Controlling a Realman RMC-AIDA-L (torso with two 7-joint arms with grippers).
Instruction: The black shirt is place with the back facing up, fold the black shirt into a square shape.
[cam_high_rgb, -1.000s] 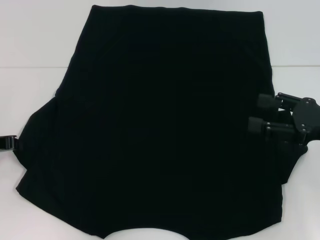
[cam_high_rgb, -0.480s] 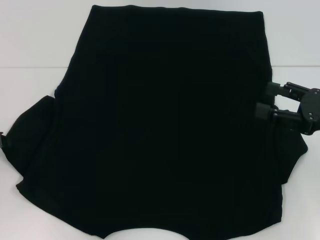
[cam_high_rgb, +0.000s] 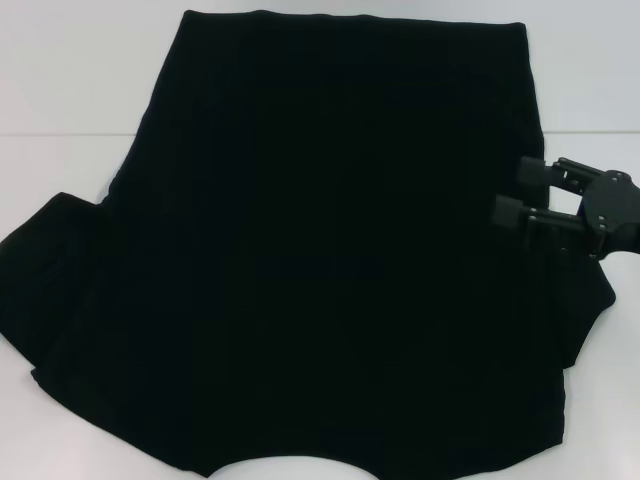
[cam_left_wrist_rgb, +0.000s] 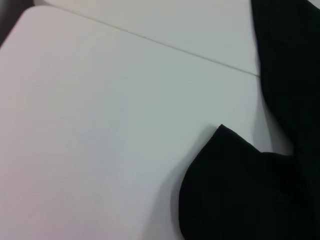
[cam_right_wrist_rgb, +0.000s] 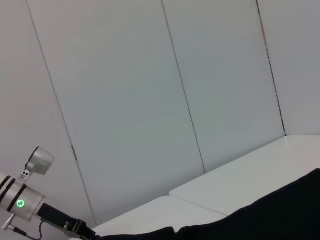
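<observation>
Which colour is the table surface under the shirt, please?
The table is plain white, seen best in the left wrist view beside the black shirt.

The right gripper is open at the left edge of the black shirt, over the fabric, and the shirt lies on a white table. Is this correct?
Not quite. The right gripper is at the right edge of the black shirt, not the left, as the head view shows. The rest holds: its fingers are apart over the fabric, and the shirt lies on the white table.

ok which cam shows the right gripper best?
Head view: the right gripper sits open at the black shirt's right edge. The right wrist view shows shirt, table, wall and the other arm; the left wrist view shows table and a shirt sleeve.
</observation>
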